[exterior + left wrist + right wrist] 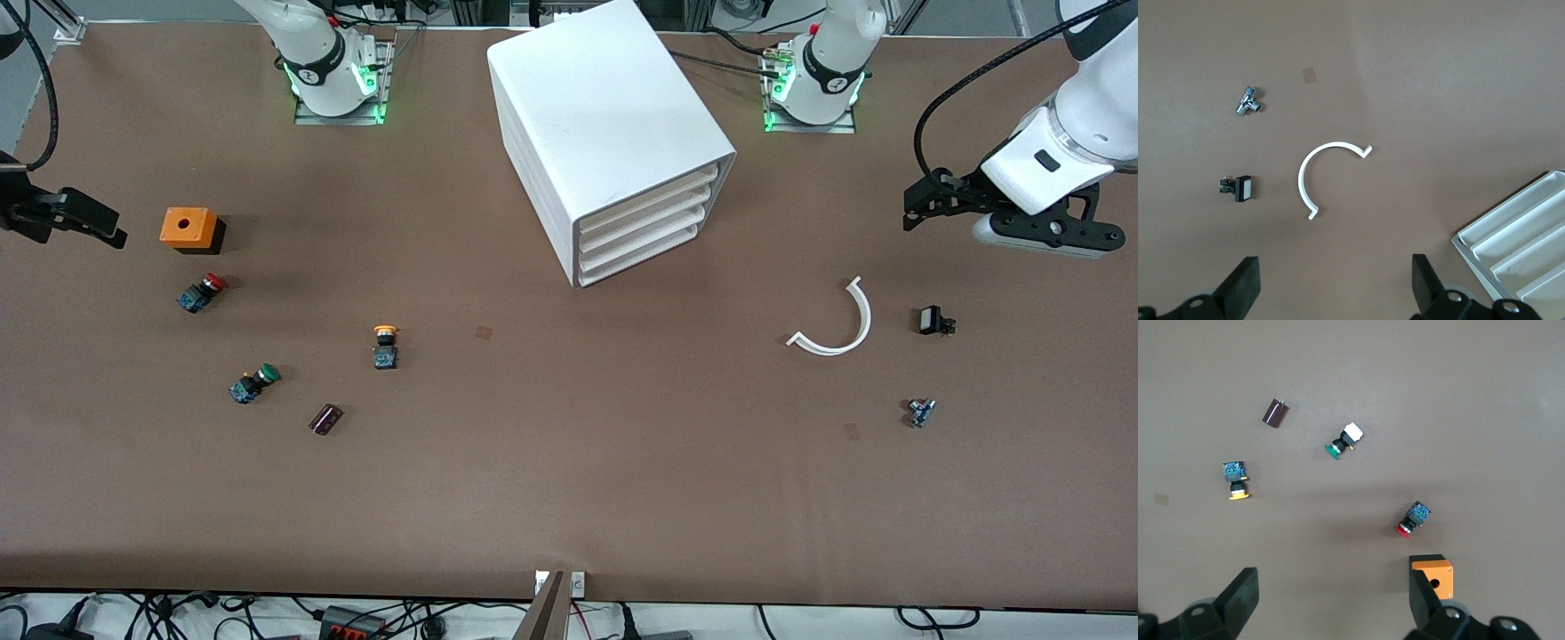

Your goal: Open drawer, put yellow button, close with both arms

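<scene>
A brown counter [569, 480] fills the front view, with a white cabinet [605, 133] standing between the two arm bases. Its top drawer [647, 189] is shut, flush with the three below it. The yellow button [385, 346] lies on its side toward the right arm's end, nearer the camera than the cabinet. Around it lie a red button [201, 292], a green button [253, 383], a dark capacitor [325, 419] and an orange box [189, 229]. Toward the left arm's end lie a white arc [836, 322], a black switch [933, 321] and a small metal fitting [920, 412]. The left gripper [929, 203] hangs over that end; the right gripper [71, 218] hangs beside the orange box.

In the left wrist view, the left gripper [1331, 290] has its jaws spread wide over bare counter, with the arc [1321, 175], switch [1238, 188] and fitting [1248, 101] in sight and the drawer fronts [1521, 243] at the edge.

In the right wrist view, the right gripper [1331, 607] likewise has its jaws wide apart, holding nothing. The yellow button [1236, 480] lies well clear of them, the orange box [1435, 577] just beside one finger.
</scene>
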